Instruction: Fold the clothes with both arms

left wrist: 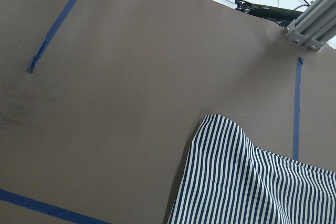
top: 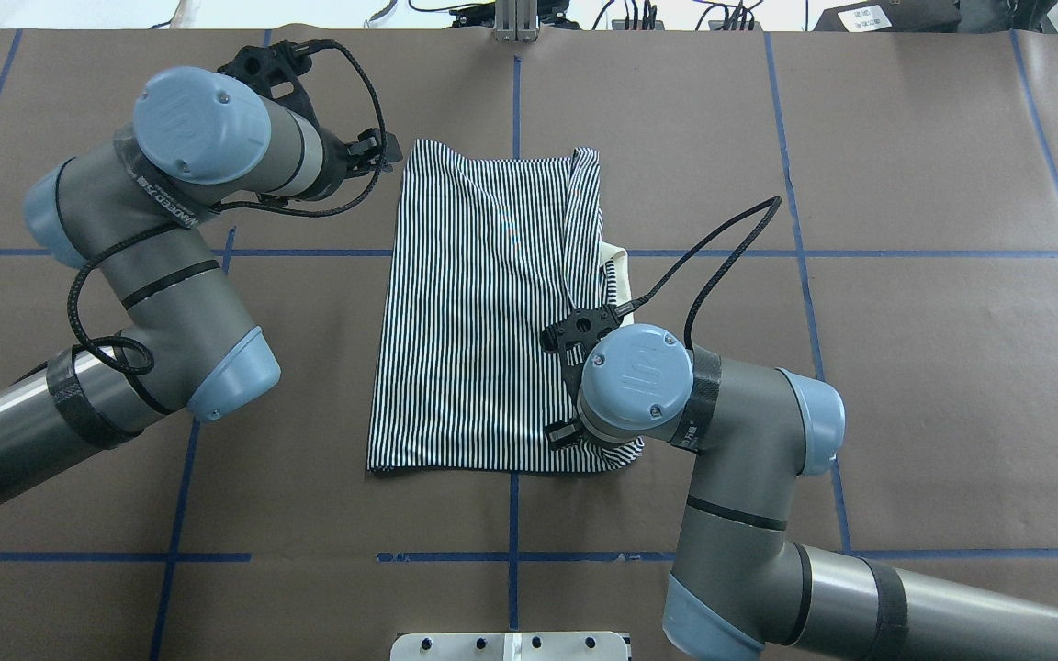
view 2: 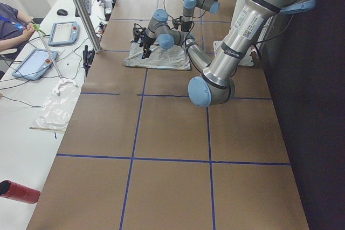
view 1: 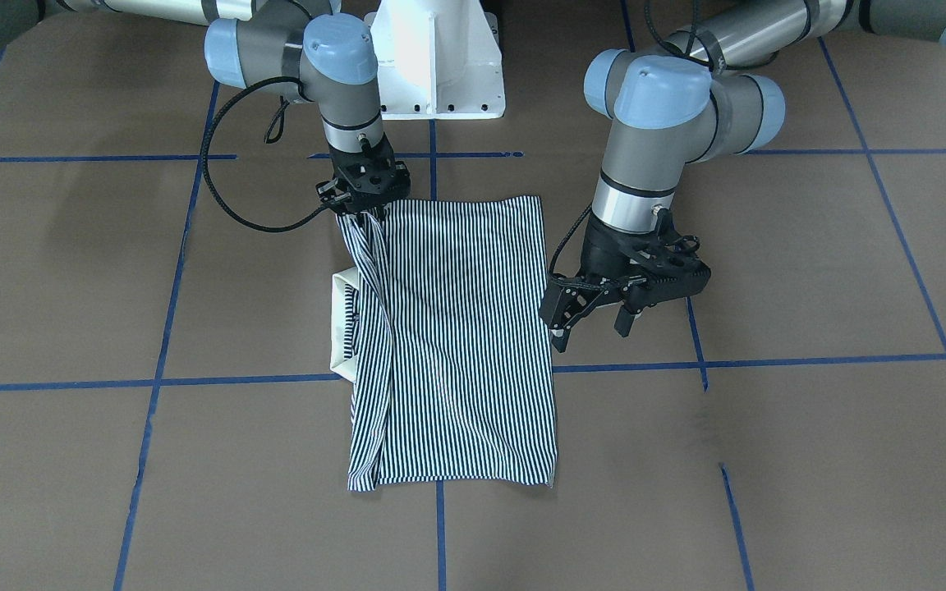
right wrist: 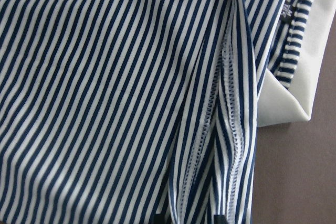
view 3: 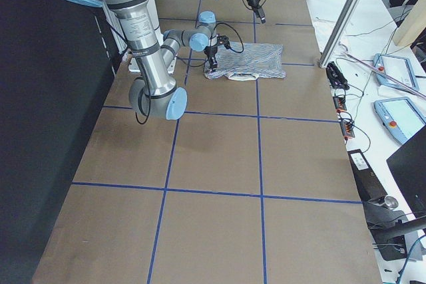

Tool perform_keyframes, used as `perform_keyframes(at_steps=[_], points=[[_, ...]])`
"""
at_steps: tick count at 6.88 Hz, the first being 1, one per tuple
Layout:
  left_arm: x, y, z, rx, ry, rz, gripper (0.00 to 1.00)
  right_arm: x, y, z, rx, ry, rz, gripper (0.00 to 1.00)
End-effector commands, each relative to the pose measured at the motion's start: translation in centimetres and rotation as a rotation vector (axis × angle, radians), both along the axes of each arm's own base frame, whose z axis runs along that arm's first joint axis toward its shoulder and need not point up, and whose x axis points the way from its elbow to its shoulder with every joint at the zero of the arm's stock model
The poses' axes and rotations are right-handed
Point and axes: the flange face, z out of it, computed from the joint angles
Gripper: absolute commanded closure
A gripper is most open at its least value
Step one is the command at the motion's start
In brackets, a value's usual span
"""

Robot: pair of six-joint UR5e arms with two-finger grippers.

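Note:
The striped polo shirt (view 1: 465, 328) (top: 474, 321) lies folded into a long rectangle on the brown table. Its cream collar (view 1: 342, 328) (top: 616, 271) peeks out at the robot's right side. My right gripper (view 1: 362, 215) is closing on the shirt's edge fold near the corner closest to the robot's base, and the fabric rises a little into it. In the right wrist view the stitched hem (right wrist: 226, 129) runs down between the fingertips (right wrist: 157, 219). My left gripper (view 1: 594, 326) hangs open just off the shirt's opposite long edge, holding nothing. The left wrist view shows only a far corner of the shirt (left wrist: 252, 187).
The white pedestal base (view 1: 436, 66) (top: 511, 645) stands behind the shirt. Blue tape lines (view 1: 440, 533) grid the table. A side bench holds tablets (view 2: 35, 63) and cables, with a seated person (view 2: 11, 25) at it. An aluminium post (view 2: 81, 9) stands at the table's far edge.

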Motion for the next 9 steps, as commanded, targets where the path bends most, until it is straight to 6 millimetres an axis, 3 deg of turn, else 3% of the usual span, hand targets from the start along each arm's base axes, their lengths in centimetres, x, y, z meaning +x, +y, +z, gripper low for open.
perform_keyframes(at_steps=[1,4,5,7,9], points=[[0.0,0.0,0.0,0.002,0.001,0.0,0.0,0.0,0.0,0.1,-0.001,0.001,-0.001,1.0],[0.0,0.0,-0.3,0.005,0.004,0.0,0.0,0.9,-0.6,0.3,-0.005,-0.001,0.019,1.0],[0.0,0.0,-0.3,0.005,0.004,0.0,0.0,2.2,-0.7,0.7,-0.011,-0.005,0.03,1.0],[0.0,0.0,-0.4,0.006,0.006,0.0,0.0,5.8,1.0,3.2,-0.101,-0.008,0.09,1.0],[0.1,0.0,0.0,0.003,0.002,0.0,0.0,6.2,1.5,5.2,-0.201,0.009,0.198,1.0]])
